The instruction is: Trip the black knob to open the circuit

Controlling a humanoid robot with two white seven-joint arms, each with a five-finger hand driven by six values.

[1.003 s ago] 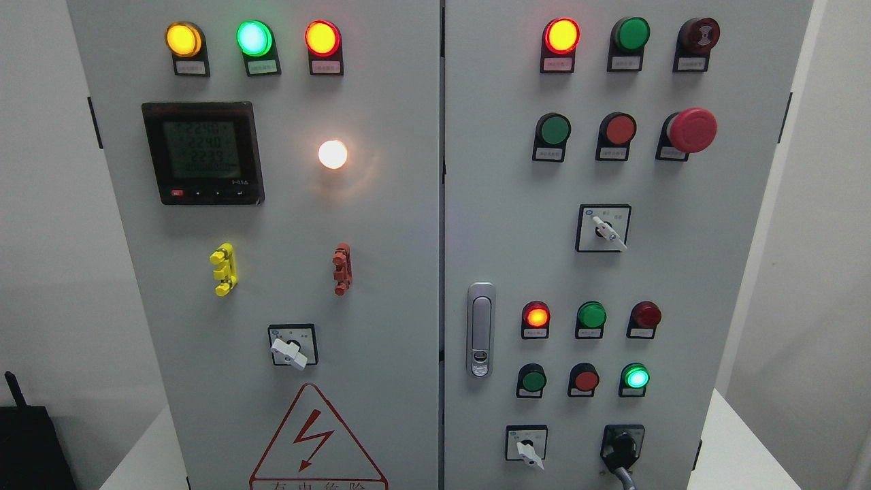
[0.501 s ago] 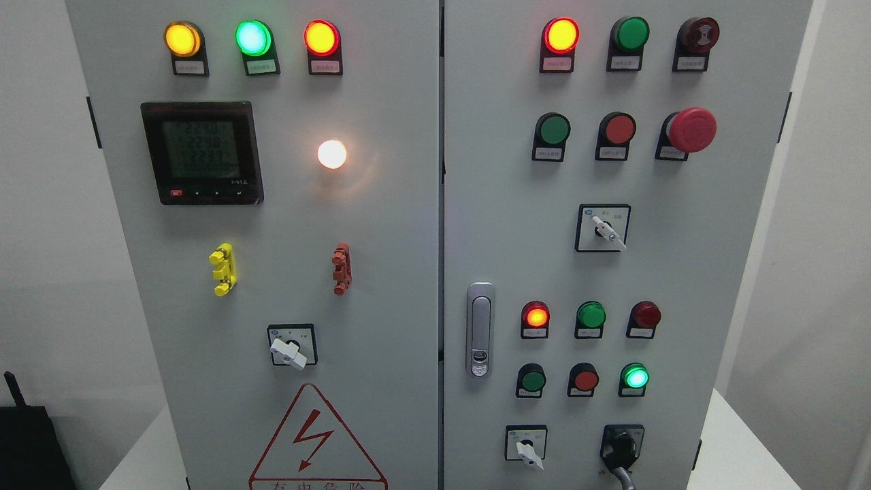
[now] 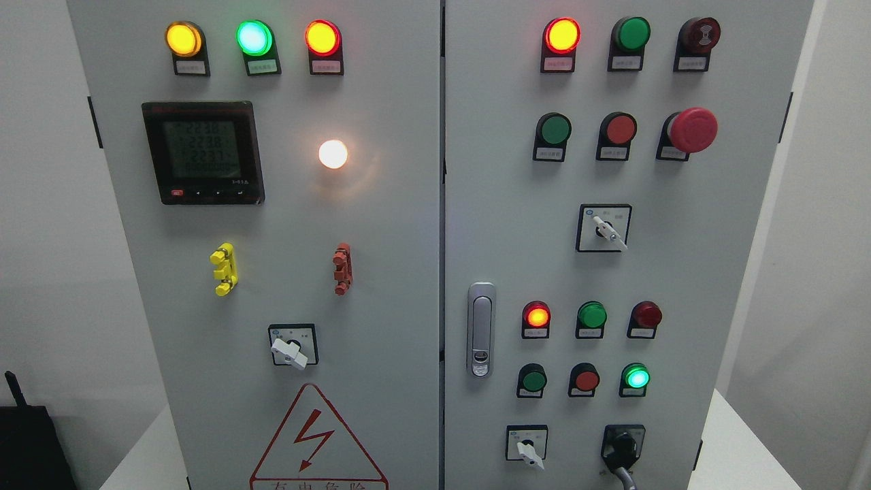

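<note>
A black knob [image 3: 622, 447] sits at the bottom right of the grey control cabinet's right door [image 3: 503, 224], its lever pointing down and slightly right toward the frame's lower edge. Left of it is a white-handled selector [image 3: 527, 450], and above it a lit green lamp [image 3: 636, 376]. Neither robot hand nor arm shows anywhere in the head view.
The right door also carries red and green buttons, a red mushroom stop [image 3: 692, 129], another white selector [image 3: 605, 230] and a metal door latch [image 3: 481, 329]. The left door has a meter [image 3: 202, 152], a lit white lamp [image 3: 333, 154] and a high-voltage warning triangle [image 3: 314, 439].
Only the meter's digits flicker; the view shifts by a pixel or two. No knob or switch has turned.
</note>
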